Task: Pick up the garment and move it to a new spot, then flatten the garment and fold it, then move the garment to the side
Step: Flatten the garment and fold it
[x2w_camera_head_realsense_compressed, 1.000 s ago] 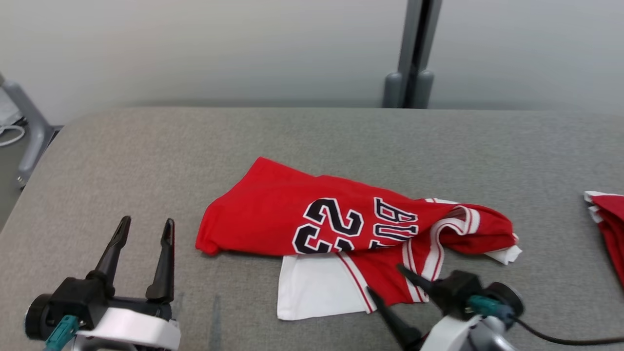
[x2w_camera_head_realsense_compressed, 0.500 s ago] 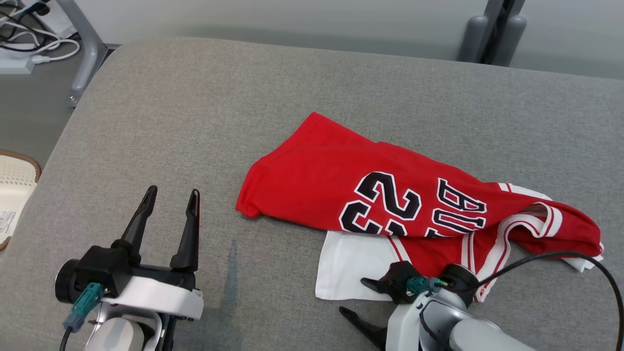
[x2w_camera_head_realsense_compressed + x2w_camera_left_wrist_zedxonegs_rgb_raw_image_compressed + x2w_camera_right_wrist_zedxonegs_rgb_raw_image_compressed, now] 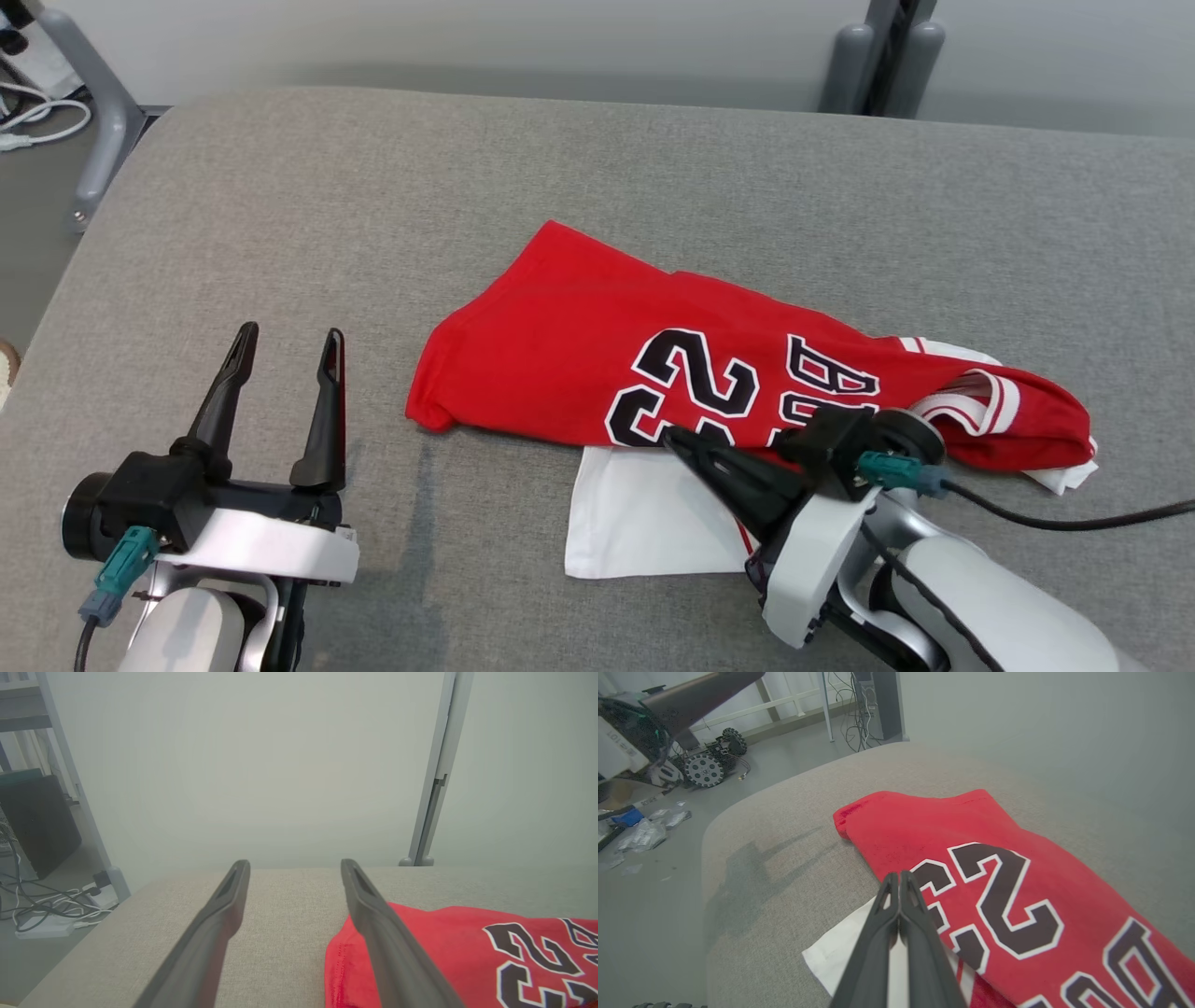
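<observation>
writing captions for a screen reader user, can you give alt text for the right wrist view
The right gripper, its two dark fingers shut together, points across the edge of a red jersey with black, white-outlined numerals, lying on a grey table. A white layer pokes out beneath the red fabric, and a cluttered floor lies beyond the table.

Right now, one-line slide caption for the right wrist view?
Right tool, shut, pointing at the numbered edge of the red jersey lying on the grey table.
</observation>
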